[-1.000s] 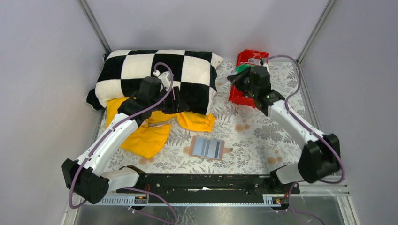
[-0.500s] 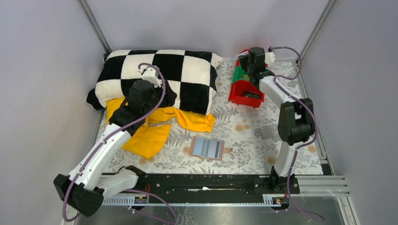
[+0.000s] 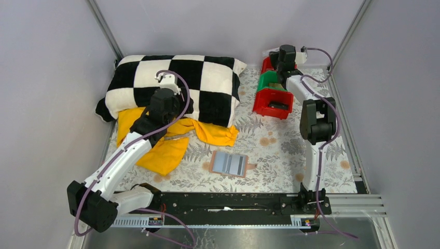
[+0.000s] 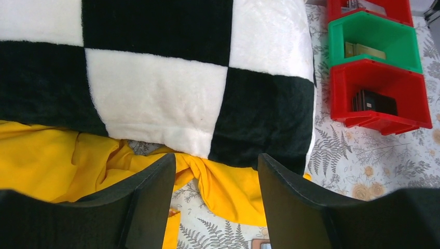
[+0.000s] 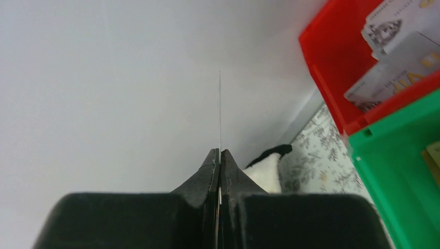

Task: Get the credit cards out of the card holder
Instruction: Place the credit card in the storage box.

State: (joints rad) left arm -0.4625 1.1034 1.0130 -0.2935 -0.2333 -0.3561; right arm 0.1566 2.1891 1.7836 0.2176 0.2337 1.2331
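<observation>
The card holder point(image 3: 229, 164) lies open on the floral table in front of the arm bases, tan edging and grey-blue panels, with dark credit cards point(image 3: 236, 165) showing in its slots. My right gripper point(image 3: 284, 54) is at the far back over the bins. In the right wrist view it point(image 5: 219, 151) is shut on a thin card point(image 5: 220, 104) seen edge-on, sticking out past the fingertips. My left gripper point(image 4: 217, 161) is open and empty, above the yellow cloth point(image 4: 228, 189) in front of the pillow. In the top view it point(image 3: 174, 111) is far from the card holder.
A black-and-white checked pillow point(image 3: 174, 85) fills the back left, with the yellow cloth point(image 3: 161, 148) in front. A row of bins stands at the back right: red point(image 3: 268, 63), green point(image 3: 271, 80), red point(image 3: 272, 104). The far red bin point(image 5: 337, 52) holds light-coloured cards point(image 5: 399, 52).
My right arm has swung from above the near red bin to the far back by the rear bin, gripper shut. My left arm has shifted slightly over the cloth.
</observation>
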